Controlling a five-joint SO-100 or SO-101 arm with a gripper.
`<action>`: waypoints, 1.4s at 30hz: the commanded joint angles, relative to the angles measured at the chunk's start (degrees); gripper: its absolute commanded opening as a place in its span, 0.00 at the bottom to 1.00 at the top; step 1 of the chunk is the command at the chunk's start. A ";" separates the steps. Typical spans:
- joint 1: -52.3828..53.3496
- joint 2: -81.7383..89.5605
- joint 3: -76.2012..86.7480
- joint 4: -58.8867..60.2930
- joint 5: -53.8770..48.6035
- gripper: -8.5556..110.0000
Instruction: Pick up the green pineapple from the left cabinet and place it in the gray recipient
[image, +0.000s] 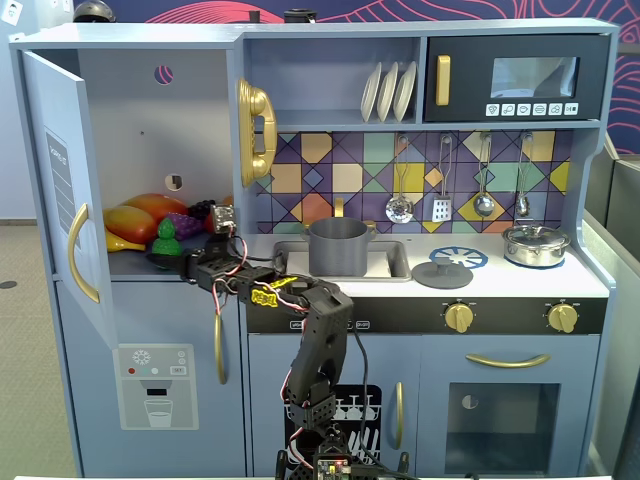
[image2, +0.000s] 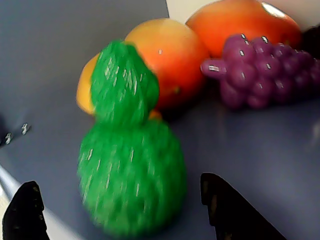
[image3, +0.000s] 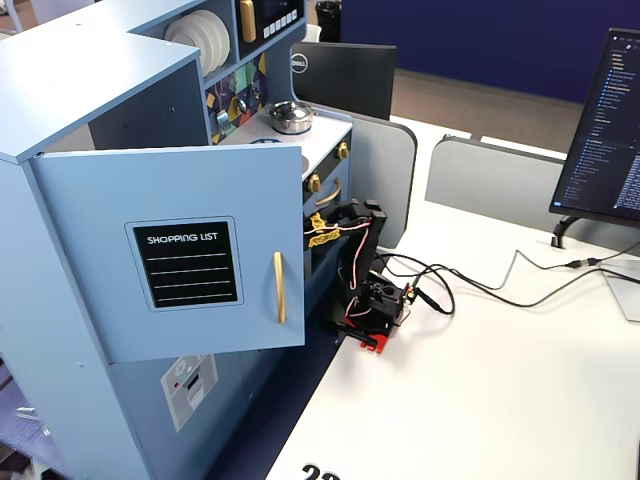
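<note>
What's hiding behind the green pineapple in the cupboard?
Behind the green pineapple lie two orange-red fruits, a nearer one and a farther one, with purple grapes at their right. The pineapple covers the nearer fruit's lower left, and anything directly behind it stays hidden.

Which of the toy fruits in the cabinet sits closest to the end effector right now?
The green pineapple: in the wrist view it stands between the open fingers of the end effector, in front of the orange fruits and the purple grapes, which lie farther back.
</note>
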 joint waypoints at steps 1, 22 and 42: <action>-1.14 -3.25 -8.79 0.09 -1.85 0.35; -7.56 48.52 17.58 2.64 -28.92 0.07; 38.14 50.10 8.88 27.51 -15.47 0.07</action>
